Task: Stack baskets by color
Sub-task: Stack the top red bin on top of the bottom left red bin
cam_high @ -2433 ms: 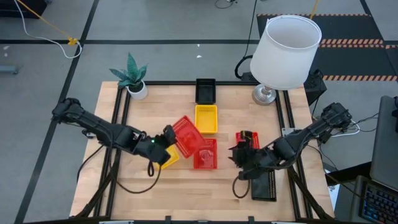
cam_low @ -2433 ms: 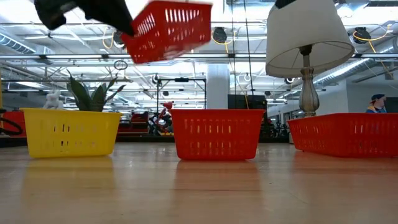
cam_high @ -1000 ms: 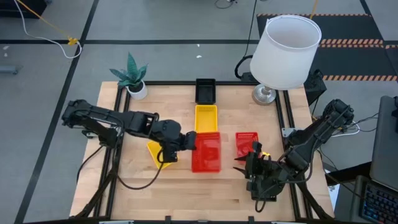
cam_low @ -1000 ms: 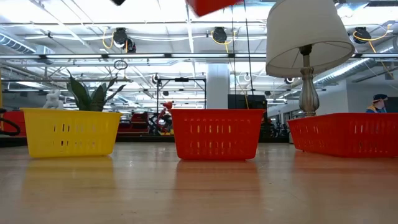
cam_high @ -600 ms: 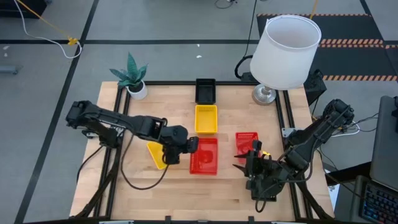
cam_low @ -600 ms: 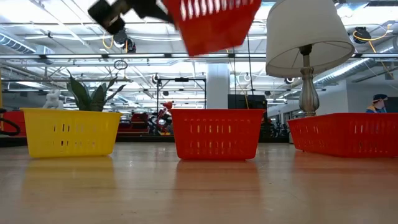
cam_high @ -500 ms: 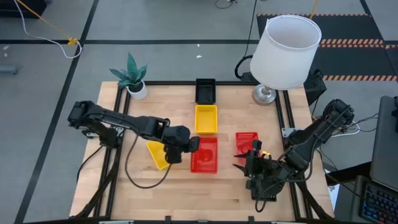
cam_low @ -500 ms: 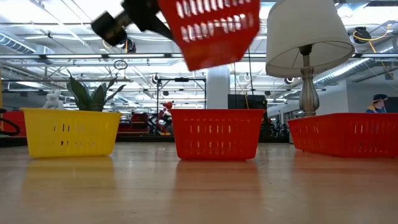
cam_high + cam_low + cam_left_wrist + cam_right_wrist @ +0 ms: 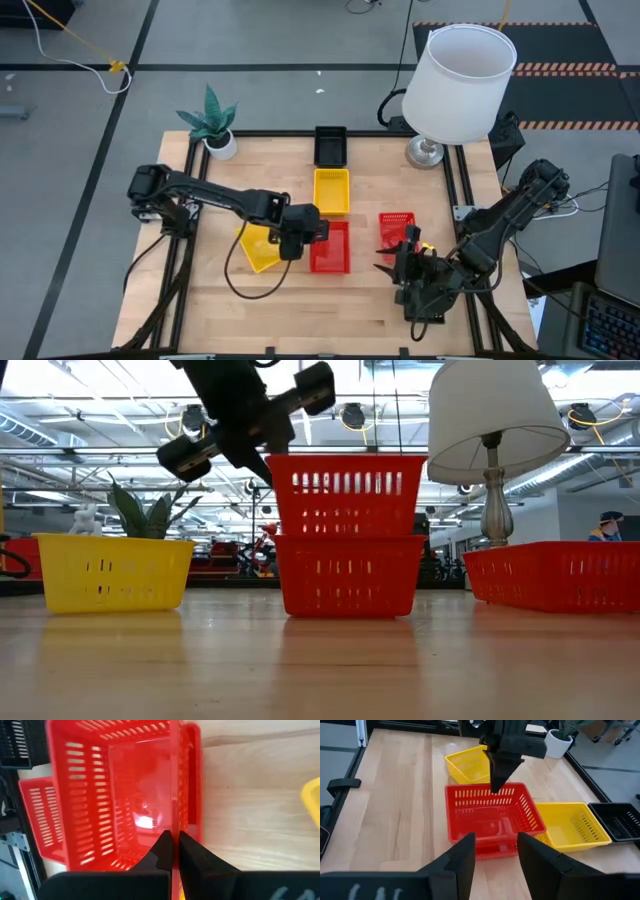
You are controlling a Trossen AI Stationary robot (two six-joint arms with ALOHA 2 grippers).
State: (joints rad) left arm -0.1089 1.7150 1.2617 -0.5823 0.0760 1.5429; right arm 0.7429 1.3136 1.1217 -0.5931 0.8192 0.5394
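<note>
Left tool (image 9: 172, 851) pinching red basket (image 9: 120, 795) rim

I work in a big robot lab. My wooden table (image 9: 370, 290) has a black metal frame and stands on a grey floor. Far behind it I see a high ceiling with pipes and round lamps (image 9: 352, 416), and a person (image 9: 606, 526) far right.
</note>
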